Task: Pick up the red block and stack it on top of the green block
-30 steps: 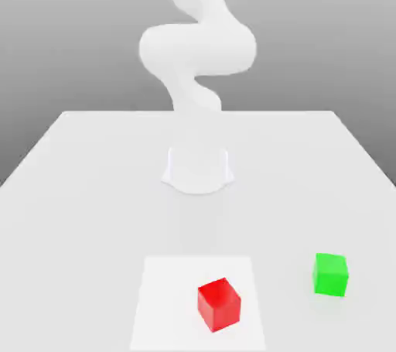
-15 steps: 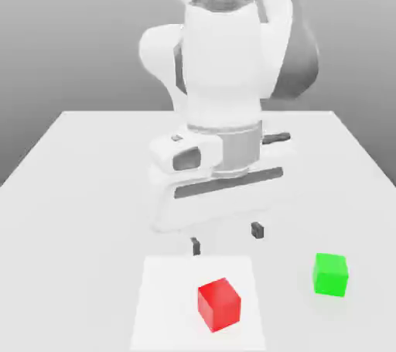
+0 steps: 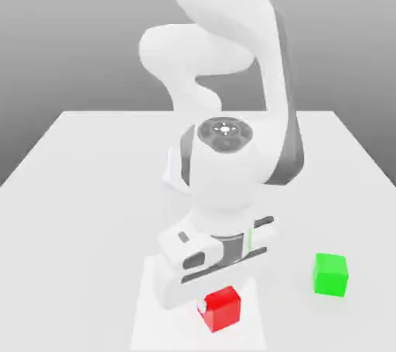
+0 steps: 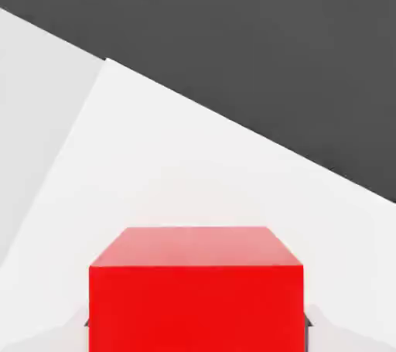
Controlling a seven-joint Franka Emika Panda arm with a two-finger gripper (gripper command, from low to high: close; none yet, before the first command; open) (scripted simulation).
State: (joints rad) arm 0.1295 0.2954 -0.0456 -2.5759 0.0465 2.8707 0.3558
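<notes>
The red block (image 3: pixel 225 311) rests on a white mat (image 3: pixel 151 319) near the table's front edge. My gripper (image 3: pixel 220 301) has come straight down over it, and the white hand covers the block's upper back part. The jaws are shut on the red block, one on each side. In the hand view the red block (image 4: pixel 195 288) sits very close, square to the camera. The green block (image 3: pixel 331 275) stands alone on the table toward the exterior view's right, a short way from the red block and apart from the gripper.
The white table (image 3: pixel 85 180) stretches back to the arm's base behind the hand. The bent arm (image 3: pixel 232 56) rises above the middle of the table. In the hand view the mat's edge (image 4: pixel 85 103) runs diagonally across.
The arm swung down from high above the table onto the red block. Its jaws, wide open half a second ago, have closed on the block. Neither block has shifted noticeably.
</notes>
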